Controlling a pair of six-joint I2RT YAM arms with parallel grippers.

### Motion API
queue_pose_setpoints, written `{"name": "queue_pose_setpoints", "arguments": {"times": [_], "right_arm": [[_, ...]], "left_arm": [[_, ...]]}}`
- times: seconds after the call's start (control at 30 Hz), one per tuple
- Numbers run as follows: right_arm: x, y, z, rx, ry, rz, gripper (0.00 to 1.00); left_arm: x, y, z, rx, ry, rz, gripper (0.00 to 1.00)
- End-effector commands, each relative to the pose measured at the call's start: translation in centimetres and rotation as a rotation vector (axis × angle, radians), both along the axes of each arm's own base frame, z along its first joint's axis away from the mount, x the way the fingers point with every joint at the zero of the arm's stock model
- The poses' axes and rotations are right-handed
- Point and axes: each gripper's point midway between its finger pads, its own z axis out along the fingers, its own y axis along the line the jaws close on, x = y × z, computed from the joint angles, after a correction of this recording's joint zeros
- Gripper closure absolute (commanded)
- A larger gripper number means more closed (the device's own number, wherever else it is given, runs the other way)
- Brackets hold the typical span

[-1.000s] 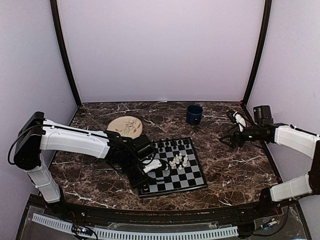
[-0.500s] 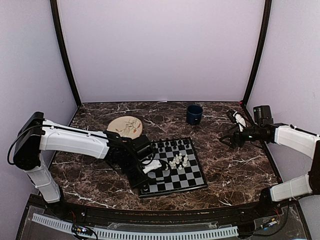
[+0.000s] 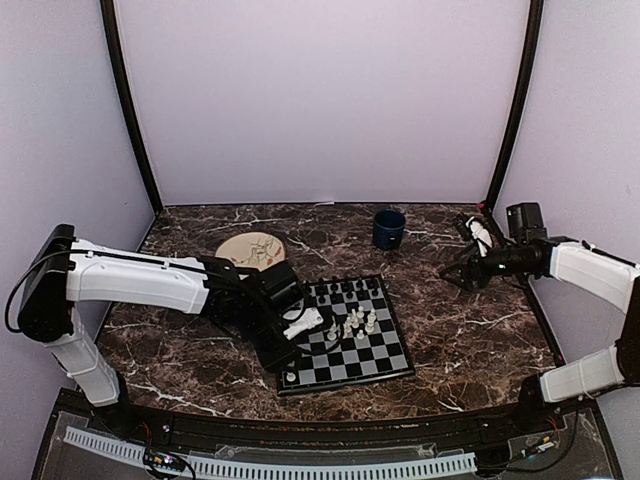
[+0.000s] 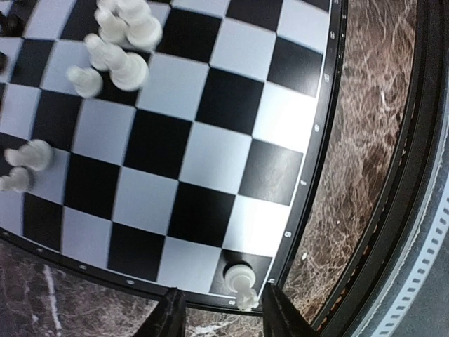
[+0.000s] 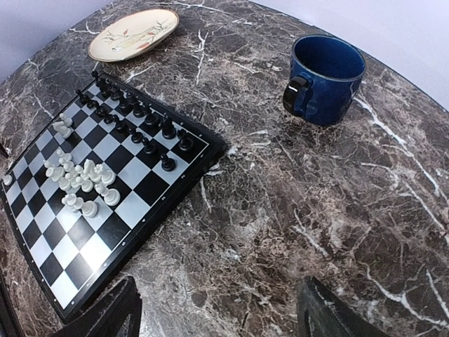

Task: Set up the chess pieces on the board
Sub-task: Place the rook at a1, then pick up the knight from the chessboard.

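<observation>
One white piece on the corner square

Item 1, left gripper (image 4: 222,312): mine, low over the near-left corner of the board (image 3: 390,352). Its fingers (image 4: 172,319) are parted wider than the piece between them and grip nothing.
Item 2, corner piece (image 4: 238,276): upright on its dark square, nearer my right finger. Whether it touches that finger I cannot tell.
Item 3, board: mid-table, near half mostly bare.
Item 4, white pieces (image 3: 356,322): bunched loose at the board's middle, unsorted.
Item 5, black pieces (image 3: 346,289): ranked along the far edge.
Item 6, right gripper (image 5: 221,312): well right of the board, wide open, empty.
Handling note: I judge the lift should go straight up with no sideways drift, or a finger may tip the corner piece. The next pick is best taken from the bunch's edge, not its middle.
</observation>
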Motion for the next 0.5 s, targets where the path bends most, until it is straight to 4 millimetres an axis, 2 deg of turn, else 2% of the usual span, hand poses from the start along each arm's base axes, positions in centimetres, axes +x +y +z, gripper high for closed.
{"name": "queue_pose_setpoints", "arguments": {"times": [0.0,0.07,0.2,0.27,0.3,0.37,0.47], "right_arm": [[1.2,0.8,3.2,-0.028,-0.046,0.055,0.25],[1.2,2.1,3.9,-0.049,-0.037,0.108,0.26],[0.9,5.7,4.3,-0.127,-0.030,0.221,0.30],[0.8,7.4,3.5,-0.189,-0.022,0.257,0.32],[1.3,8.4,4.1,-0.209,-0.037,0.268,0.33],[1.8,10.1,3.8,-0.244,-0.023,0.296,0.38],[2.0,12.6,3.0,-0.267,0.034,0.345,0.45]], "left_arm": [[3.5,-1.7,6.6,-0.155,-0.196,0.035,0.59],[5.6,-1.8,8.7,-0.226,-0.255,0.083,0.58],[11.5,-0.6,13.6,-0.371,-0.399,0.235,0.54],[14.6,0.6,16.0,-0.421,-0.499,0.321,0.44],[15.8,1.1,17.0,-0.446,-0.547,0.352,0.38],[17.8,1.9,18.2,-0.471,-0.630,0.386,0.32],[20.0,3.3,18.6,-0.473,-0.714,0.434,0.31]]}}
